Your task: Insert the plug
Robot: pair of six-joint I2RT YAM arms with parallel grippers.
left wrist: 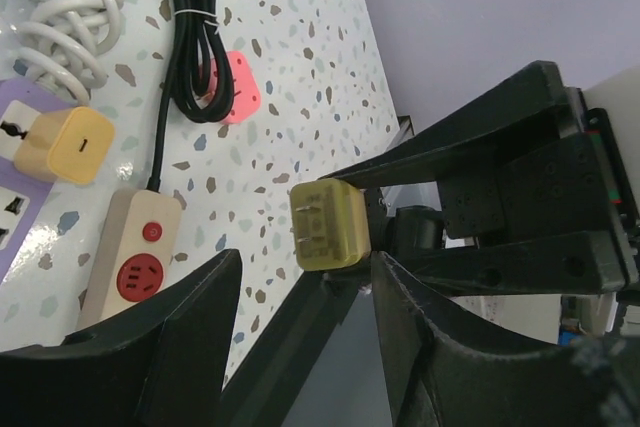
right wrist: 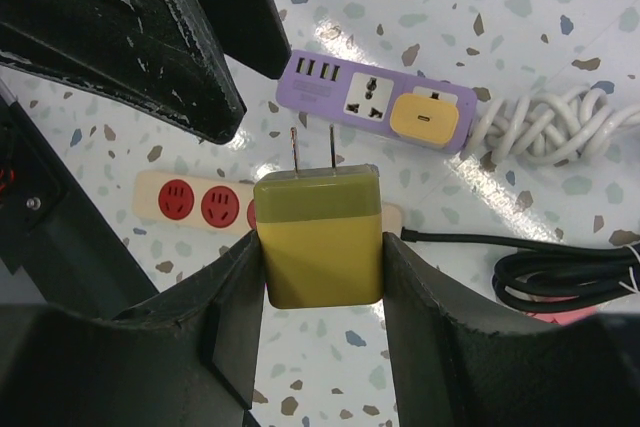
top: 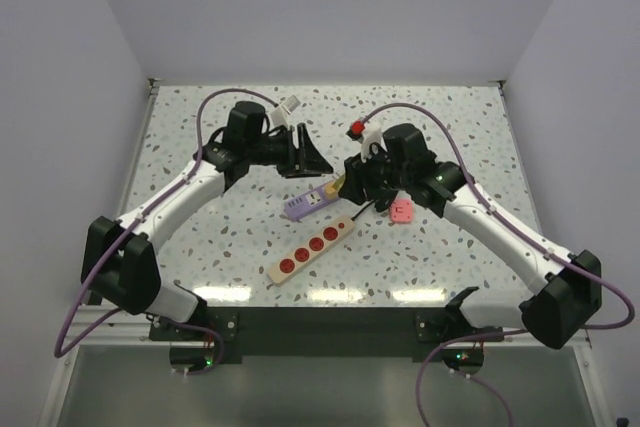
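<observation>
Right wrist view: the right fingers (right wrist: 235, 297) are part-closed, clamping the yellow plug (right wrist: 320, 237) by its flanks. Its prongs aim at 12 o'clock toward the purple power strip (right wrist: 380, 102) and do not touch it. The left fingers (left wrist: 170, 347) stand apart, holding nothing, just beside the plug. From above, both arms meet mid-tabletop (top: 200, 127). Bare surface lies toward 12 o'clock, and the red-socket strip (top: 311, 250) sits at 6 o'clock of the purple one.
</observation>
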